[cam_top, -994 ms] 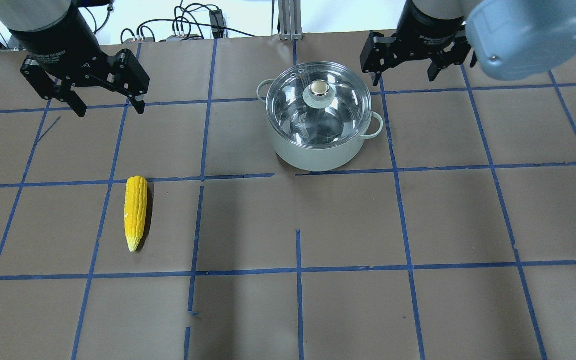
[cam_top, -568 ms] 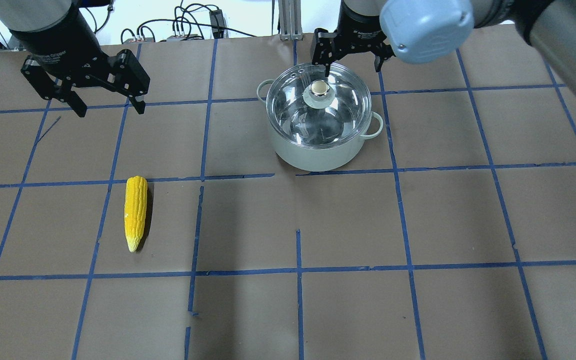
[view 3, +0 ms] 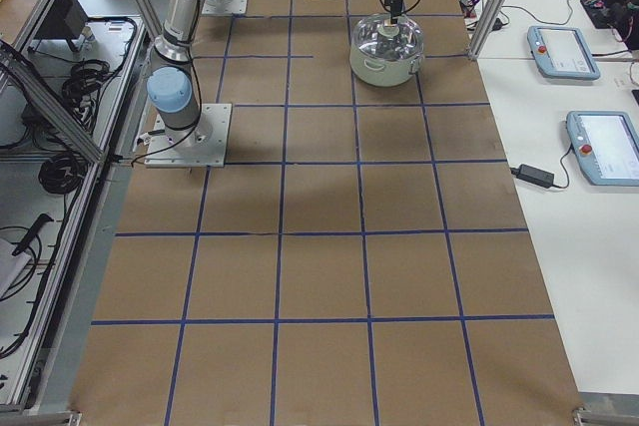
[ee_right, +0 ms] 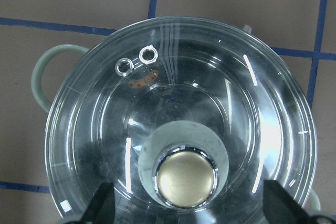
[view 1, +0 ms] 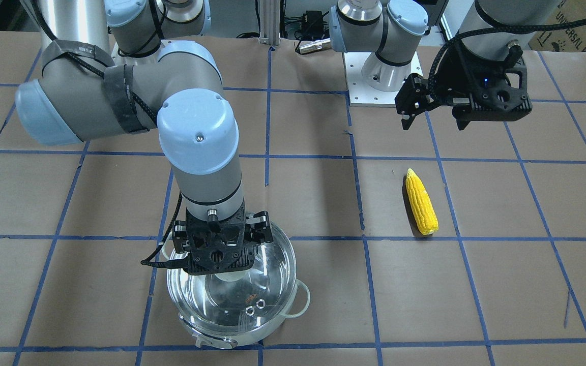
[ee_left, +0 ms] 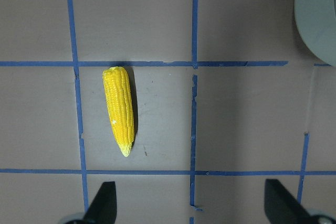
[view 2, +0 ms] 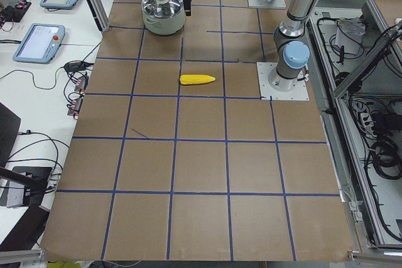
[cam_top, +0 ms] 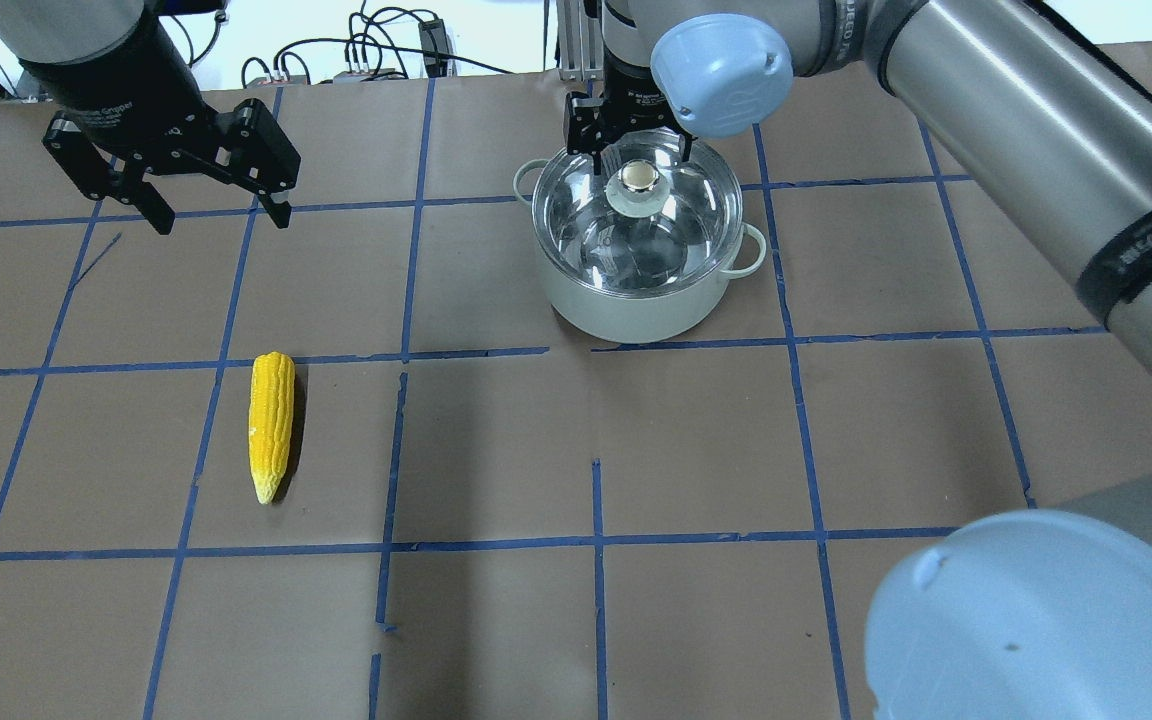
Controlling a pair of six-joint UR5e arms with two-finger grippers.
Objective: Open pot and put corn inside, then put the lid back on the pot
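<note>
The steel pot (cam_top: 626, 310) stands at the back centre with the glass lid (cam_top: 681, 235) on it. My right gripper (cam_top: 639, 158) is open and hovers just over the lid's knob (cam_top: 638, 177). In the right wrist view the knob (ee_right: 185, 176) lies between the spread fingertips (ee_right: 102, 205), which do not touch it. The yellow corn (cam_top: 271, 425) lies on the table at the left, its point towards the front. My left gripper (cam_top: 223, 220) is open and empty, high above the table behind the corn. The left wrist view shows the corn (ee_left: 119, 111) below it.
Brown paper with a blue tape grid covers the table (cam_top: 596, 450). The right arm's elbow (cam_top: 1036, 620) fills the lower right of the overhead view. Cables (cam_top: 386, 50) lie beyond the back edge. Tablets (view 2: 41, 36) sit on a side bench.
My right gripper has moved left, from behind and right of the pot to directly over the lid's knob. The left gripper, corn, pot and lid have not moved.
</note>
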